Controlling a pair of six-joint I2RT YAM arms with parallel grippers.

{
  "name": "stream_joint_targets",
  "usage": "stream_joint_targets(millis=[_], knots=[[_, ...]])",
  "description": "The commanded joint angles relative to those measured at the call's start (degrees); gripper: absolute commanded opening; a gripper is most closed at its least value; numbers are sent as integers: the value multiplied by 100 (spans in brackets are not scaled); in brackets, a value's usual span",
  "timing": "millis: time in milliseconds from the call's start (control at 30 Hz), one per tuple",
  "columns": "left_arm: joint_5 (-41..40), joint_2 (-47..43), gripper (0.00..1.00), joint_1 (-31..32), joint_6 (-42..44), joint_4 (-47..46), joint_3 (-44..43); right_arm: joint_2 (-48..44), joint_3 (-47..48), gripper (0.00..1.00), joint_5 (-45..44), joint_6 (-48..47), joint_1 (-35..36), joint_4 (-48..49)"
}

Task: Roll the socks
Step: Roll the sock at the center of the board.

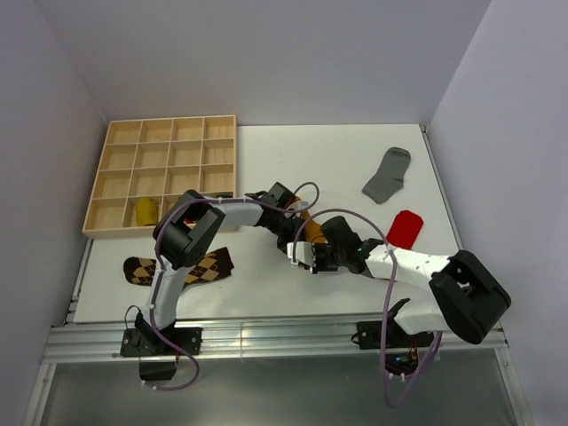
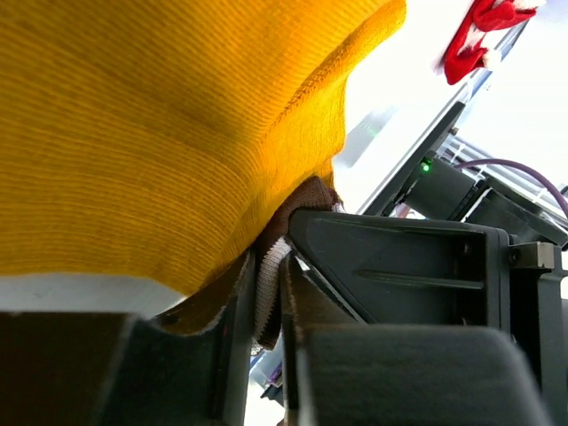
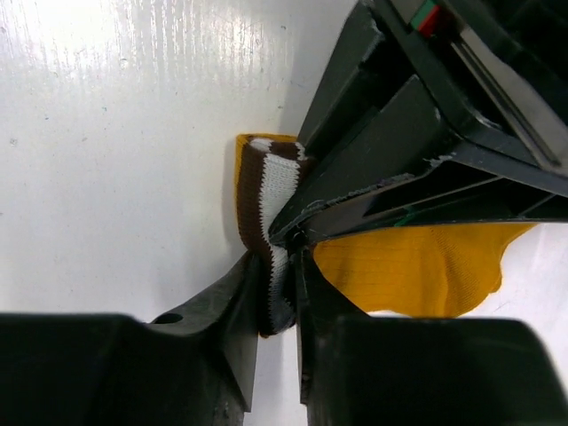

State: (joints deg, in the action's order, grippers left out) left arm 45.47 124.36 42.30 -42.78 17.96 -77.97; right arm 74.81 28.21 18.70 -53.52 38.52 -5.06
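A mustard-orange sock with a brown-and-white striped cuff is held between both arms at mid-table. My left gripper is shut on the cuff's edge, and the sock's body fills that view. From the opposite side my right gripper is shut on the same cuff, right beside the left fingers. In the top view the left gripper and right gripper meet over the sock. A grey sock and a red sock lie flat at the right. An argyle sock lies near the left arm.
A wooden compartment tray stands at the back left, with a yellow rolled bundle in one front cell. The red sock also shows beyond the right arm in the left wrist view. Walls close in the table on three sides.
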Motion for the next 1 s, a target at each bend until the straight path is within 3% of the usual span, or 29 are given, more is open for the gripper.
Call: stream_joint_targets(millis=[0,133,367,600,767,967], knots=[[-662,-16,23,-29,52,-160,413,174,202,20,97,113,-38,-504],[-864,-367,32,-91,-239,-582,766,324,457,16,713,175,-354,-1127],[-1504,-1106,36,-99,-871,-1329,1477,806,1309,13,1961,-123,-1170,-2568],[-2602,-2028,38,-91,-1258,-1978,2400,2544,2977,13,2981,-958,-1944,-5088],[-3771,-2810,39,67,-751,-2218,2814,3540,3911,13,3149,-960,-2331,-6163],[-5231,-3189,47,989,568,-2437,2726,4295,4535,13,2973,-170,-2411,-6227]])
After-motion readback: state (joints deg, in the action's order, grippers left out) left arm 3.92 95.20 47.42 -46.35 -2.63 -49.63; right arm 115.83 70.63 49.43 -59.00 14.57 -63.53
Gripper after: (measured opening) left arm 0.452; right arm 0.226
